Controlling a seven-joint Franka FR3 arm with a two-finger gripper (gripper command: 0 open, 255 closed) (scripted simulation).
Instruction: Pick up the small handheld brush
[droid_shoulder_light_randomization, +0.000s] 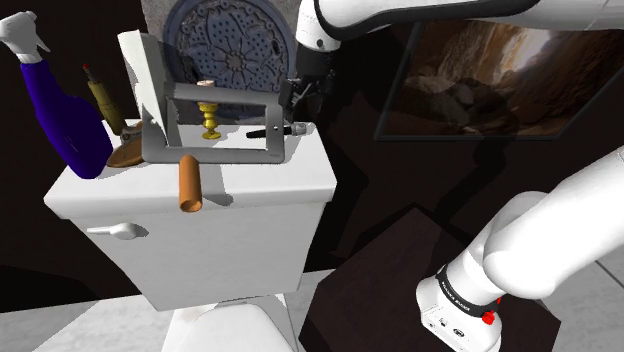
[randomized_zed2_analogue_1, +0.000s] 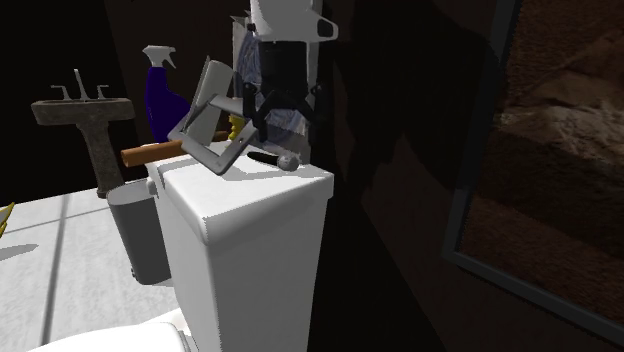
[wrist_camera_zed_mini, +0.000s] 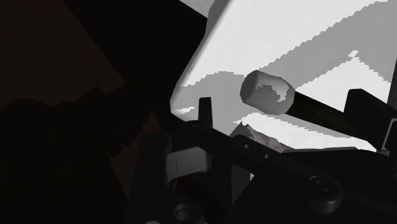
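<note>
The small brush lies on the white toilet tank lid, near the lid's far corner on the shoulder view's right; it has a black handle and a grey stubby end. In the second exterior view the brush lies just under my gripper. My black gripper hangs open right above it and holds nothing. In the wrist view the brush's grey end and black handle lie between my spread fingers, untouched; my gripper straddles them.
On the lid also stand a grey metal frame, a gold candlestick, an orange-brown cylinder, a brown bottle and a blue spray bottle. A round ornamented disc leans behind. A pedestal sink and grey bin stand beyond.
</note>
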